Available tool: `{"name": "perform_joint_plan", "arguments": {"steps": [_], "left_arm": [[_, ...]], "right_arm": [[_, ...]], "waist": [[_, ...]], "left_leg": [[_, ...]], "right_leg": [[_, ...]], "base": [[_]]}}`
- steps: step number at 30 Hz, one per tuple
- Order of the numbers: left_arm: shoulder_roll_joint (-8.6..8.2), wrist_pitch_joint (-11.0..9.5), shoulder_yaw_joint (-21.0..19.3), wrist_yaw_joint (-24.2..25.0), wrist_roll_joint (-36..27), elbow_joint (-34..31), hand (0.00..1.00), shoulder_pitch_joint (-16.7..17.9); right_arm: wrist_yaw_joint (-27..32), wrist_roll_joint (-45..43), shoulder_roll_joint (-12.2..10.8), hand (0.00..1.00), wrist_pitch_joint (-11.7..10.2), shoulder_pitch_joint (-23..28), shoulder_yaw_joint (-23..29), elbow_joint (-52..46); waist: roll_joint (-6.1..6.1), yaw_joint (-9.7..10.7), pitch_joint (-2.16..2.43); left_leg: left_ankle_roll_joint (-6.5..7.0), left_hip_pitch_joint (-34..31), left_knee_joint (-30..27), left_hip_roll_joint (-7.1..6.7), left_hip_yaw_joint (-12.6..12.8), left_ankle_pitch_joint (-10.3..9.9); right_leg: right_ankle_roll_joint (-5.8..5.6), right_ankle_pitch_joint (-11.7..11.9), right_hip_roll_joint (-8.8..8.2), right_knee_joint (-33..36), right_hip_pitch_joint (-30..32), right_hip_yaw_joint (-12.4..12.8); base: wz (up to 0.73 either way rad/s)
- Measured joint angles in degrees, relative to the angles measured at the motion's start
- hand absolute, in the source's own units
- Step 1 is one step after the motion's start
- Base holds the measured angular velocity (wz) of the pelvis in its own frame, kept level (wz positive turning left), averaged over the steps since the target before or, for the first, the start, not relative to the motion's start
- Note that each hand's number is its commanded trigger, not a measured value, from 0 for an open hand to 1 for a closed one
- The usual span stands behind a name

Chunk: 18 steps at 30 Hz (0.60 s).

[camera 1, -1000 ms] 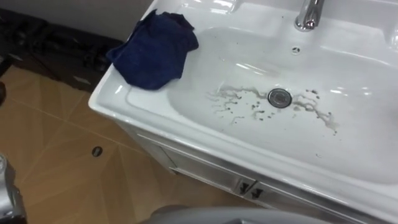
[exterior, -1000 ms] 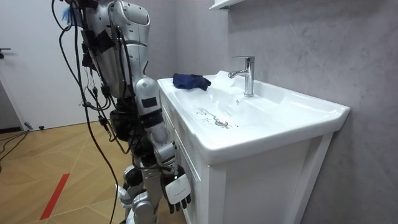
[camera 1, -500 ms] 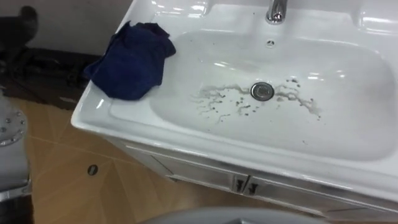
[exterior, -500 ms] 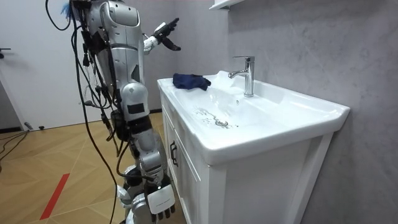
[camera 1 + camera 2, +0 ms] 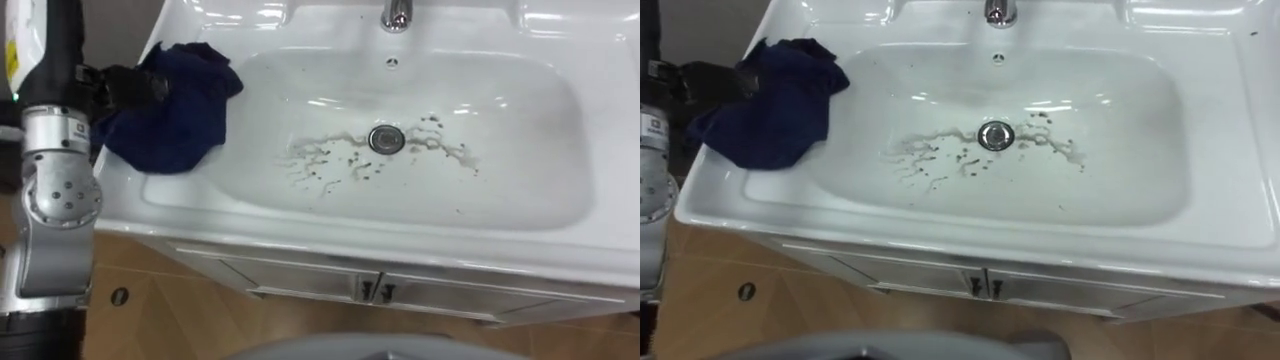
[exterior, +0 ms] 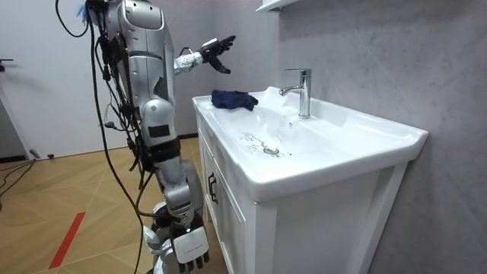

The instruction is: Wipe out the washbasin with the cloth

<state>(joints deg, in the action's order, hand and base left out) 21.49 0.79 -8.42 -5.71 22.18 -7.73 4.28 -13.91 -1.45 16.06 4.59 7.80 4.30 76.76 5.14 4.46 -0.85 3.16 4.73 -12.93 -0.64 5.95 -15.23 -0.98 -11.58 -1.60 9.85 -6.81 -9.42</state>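
Observation:
The white basin (image 5: 520, 150) has brown dirt streaks (image 5: 320, 160) spread around its drain (image 5: 385, 138). A crumpled dark blue cloth (image 5: 175, 115) lies on the basin's left rim. My left arm reaches in from the left, and my left hand (image 5: 135, 85) is dark against the cloth's left edge. The room view shows that left hand (image 6: 215, 49) raised in the air above and short of the cloth (image 6: 233, 99), fingers spread open and holding nothing. My right hand (image 6: 190, 247) hangs relaxed beside the cabinet.
A chrome faucet (image 6: 303, 91) stands at the back of the basin. White cabinet doors with small handles (image 5: 372, 290) sit below the basin's front edge. A grey wall runs behind, and I stand on a wooden floor (image 6: 46, 198) in front of the basin.
My left arm has lifted and swung forward toward the cloth. My right arm has stayed at my side. The head camera has turned, so the basin sits more squarely in view.

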Motion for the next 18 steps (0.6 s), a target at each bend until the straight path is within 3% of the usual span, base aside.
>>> {"name": "perform_joint_plan", "arguments": {"steps": [7, 12, 18], "left_arm": [[-0.05, 1.4, 0.7, 1.5, -0.2, 3.1, 0.0, -0.1], [-0.13, 1.4, 4.1, 2.4, -2.5, 5.9, 0.0, -0.1], [-0.22, 1.4, 4.9, 3.0, -4.7, 6.4, 0.0, -0.1]], "right_arm": [[0.1, -1.4, -0.1, 0.0, 1.2, -0.3, -0.7, 0.1], [0.1, -1.3, -0.3, 0.0, 1.2, -0.8, -1.4, 0.1], [0.1, -1.3, -0.3, 0.0, 1.5, -1.0, -1.4, -0.5]], "waist": [[0.38, 1.4, 0.12], [-0.76, 1.8, -0.05], [-1.66, 1.9, -0.01]], "left_leg": [[0.02, 0.1, 0.0, 0.02, 0.4, 0.0], [0.03, 0.2, 0.1, 0.05, 0.6, 0.0], [0.03, -0.1, -0.2, 0.09, 0.5, 0.0]], "right_leg": [[0.0, 0.0, 0.06, 1.0, 0.6, 1.2], [0.0, 0.0, 0.1, 0.9, 0.4, 1.3], [0.01, 0.0, 0.11, 1.0, 0.7, 1.3]], "base": [[-0.05], [0.0], [0.0]]}}
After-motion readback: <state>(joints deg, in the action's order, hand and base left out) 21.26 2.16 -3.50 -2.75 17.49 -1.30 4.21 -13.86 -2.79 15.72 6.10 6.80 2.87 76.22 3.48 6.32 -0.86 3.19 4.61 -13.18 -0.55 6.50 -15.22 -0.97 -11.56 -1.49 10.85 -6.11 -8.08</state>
